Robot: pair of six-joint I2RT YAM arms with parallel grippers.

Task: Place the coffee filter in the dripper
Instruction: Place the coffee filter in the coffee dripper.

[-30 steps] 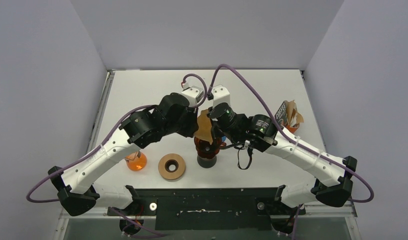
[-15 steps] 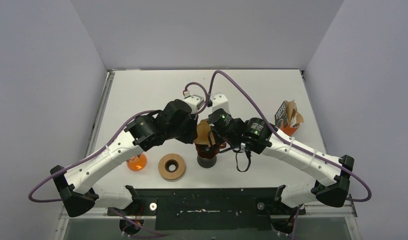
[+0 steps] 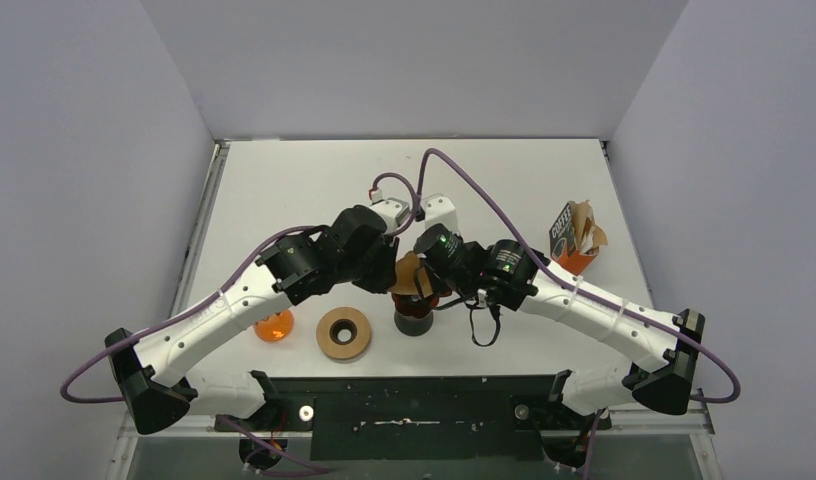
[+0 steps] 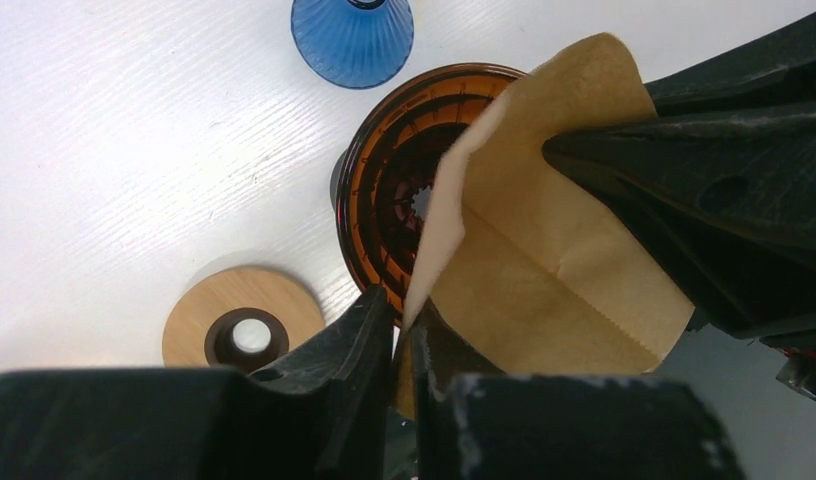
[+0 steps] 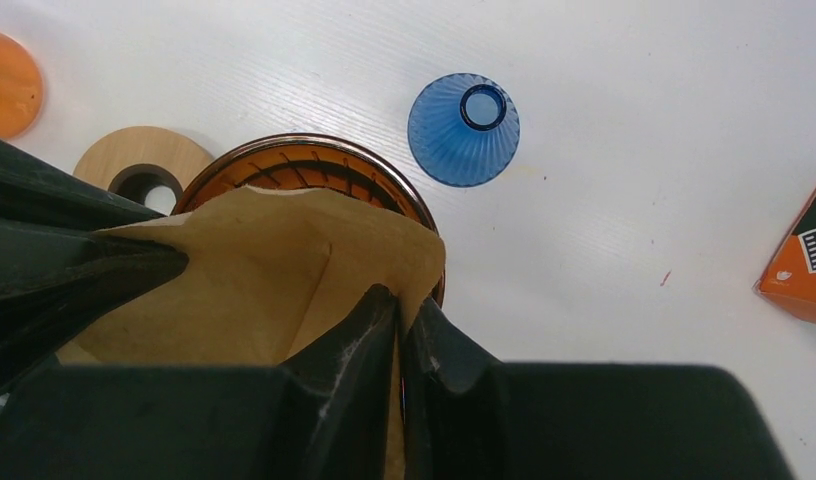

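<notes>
I'm clamping opposite edges of the filter point(image 4: 554, 250) with left tool point(image 4: 402, 325) and right tool point(image 5: 401, 315), holding it half-open over the dripper point(image 4: 384, 190), best centring the tip and lowering evenly before letting go.

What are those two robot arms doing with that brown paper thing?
Both arms are holding a brown paper coffee filter between them. The left fingers pinch one edge and the right fingers pinch the opposite edge. The filter hangs right over the mouth of the amber ribbed dripper. It isn't seated inside yet.
</notes>
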